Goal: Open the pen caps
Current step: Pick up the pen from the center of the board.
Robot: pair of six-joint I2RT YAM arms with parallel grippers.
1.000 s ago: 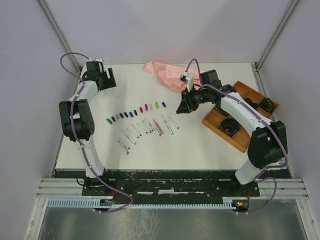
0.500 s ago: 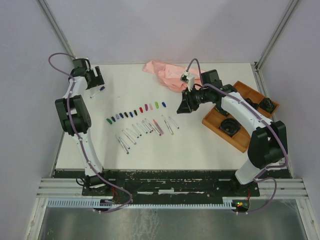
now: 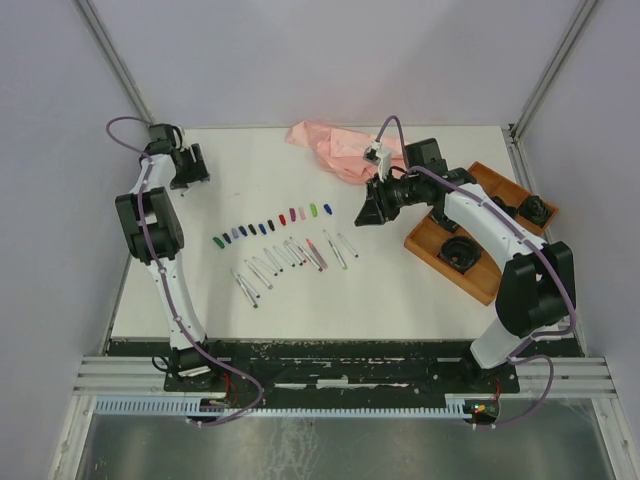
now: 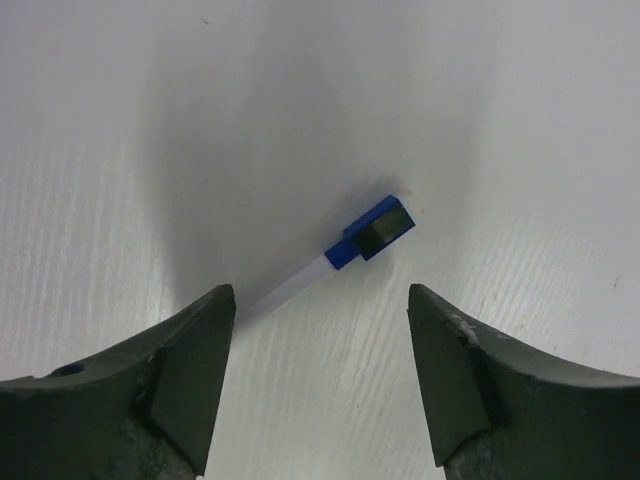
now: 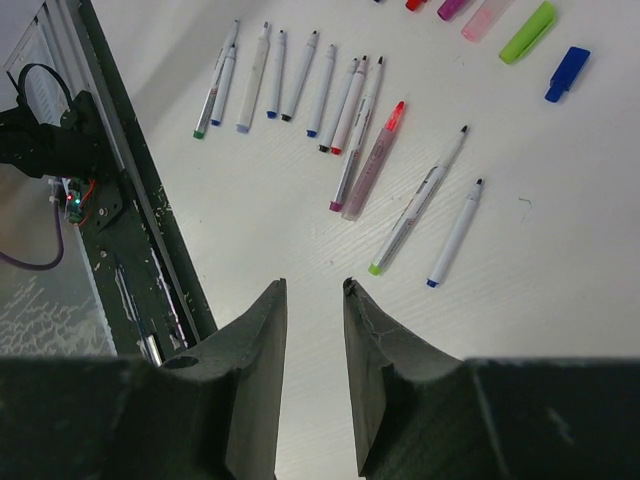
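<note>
A white pen with a blue cap (image 4: 372,232) lies flat on the white table, just beyond my left gripper (image 4: 320,300). That gripper is open, its jaws wide apart and empty; it hangs at the far left of the table (image 3: 188,166). The pen caps (image 3: 270,225) lie in a curved row at mid-table, with uncapped pens (image 3: 290,258) in front of them. In the right wrist view I see a lime cap (image 5: 528,18), a blue cap (image 5: 567,73) and several pens (image 5: 350,130). My right gripper (image 3: 366,210) hovers right of the rows, jaws slightly apart (image 5: 315,285), holding nothing.
A crumpled pink bag (image 3: 335,150) lies at the back of the table. A wooden tray (image 3: 428,240) with black round objects sits at the right. The black frame rail (image 5: 120,220) runs along the table's near edge.
My left gripper moved a little to the left, came down and now hangs over the blue-capped pen. The right arm has barely moved.
</note>
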